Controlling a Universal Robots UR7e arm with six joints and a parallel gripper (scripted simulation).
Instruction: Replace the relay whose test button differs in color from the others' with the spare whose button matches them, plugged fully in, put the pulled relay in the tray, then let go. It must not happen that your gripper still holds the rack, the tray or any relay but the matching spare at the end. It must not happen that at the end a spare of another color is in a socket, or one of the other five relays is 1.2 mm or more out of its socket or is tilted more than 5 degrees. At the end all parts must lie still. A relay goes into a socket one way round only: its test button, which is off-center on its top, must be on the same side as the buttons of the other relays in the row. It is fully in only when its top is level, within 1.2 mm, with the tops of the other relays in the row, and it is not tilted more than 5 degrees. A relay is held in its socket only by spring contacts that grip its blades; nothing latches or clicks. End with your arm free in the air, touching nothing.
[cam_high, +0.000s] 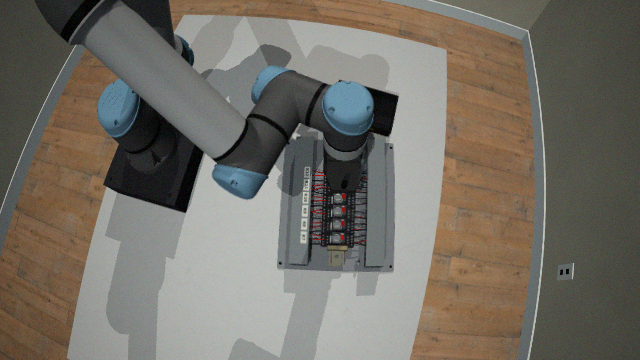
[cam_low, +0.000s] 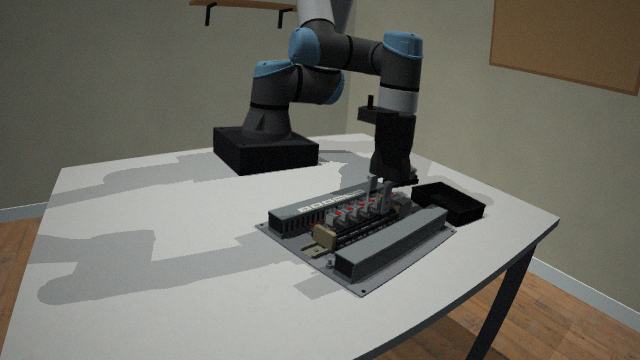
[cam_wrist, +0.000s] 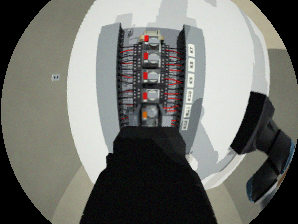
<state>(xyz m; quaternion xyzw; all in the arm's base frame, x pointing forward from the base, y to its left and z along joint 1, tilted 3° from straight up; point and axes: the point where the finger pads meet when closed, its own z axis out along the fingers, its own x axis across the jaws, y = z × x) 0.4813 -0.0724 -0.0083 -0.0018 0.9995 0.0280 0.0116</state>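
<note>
The relay with the orange test button (cam_wrist: 145, 115) stands in the row, its button on the same side as the red ones. My gripper (cam_wrist: 149, 109) (cam_low: 378, 202) points straight down and is shut on this relay, one finger on each side. Whether it is raised at all cannot be told. Several relays with red buttons (cam_high: 338, 211) (cam_low: 350, 212) (cam_wrist: 151, 76) stand in the row in front of it. A small red spot shows behind the fingers in the exterior view. The black tray (cam_high: 386, 111) (cam_low: 470, 215) is beyond the panel's far end. The spare relay cannot be made out; the arm hides part of that area.
Grey wire ducts (cam_high: 377, 210) (cam_low: 395, 240) (cam_wrist: 109, 80) run along both sides of the row, with red and black wires between. A tan end block (cam_high: 337, 256) (cam_low: 325, 236) closes the near end. White labels (cam_high: 304, 211) (cam_wrist: 190, 80) lie on one duct.
</note>
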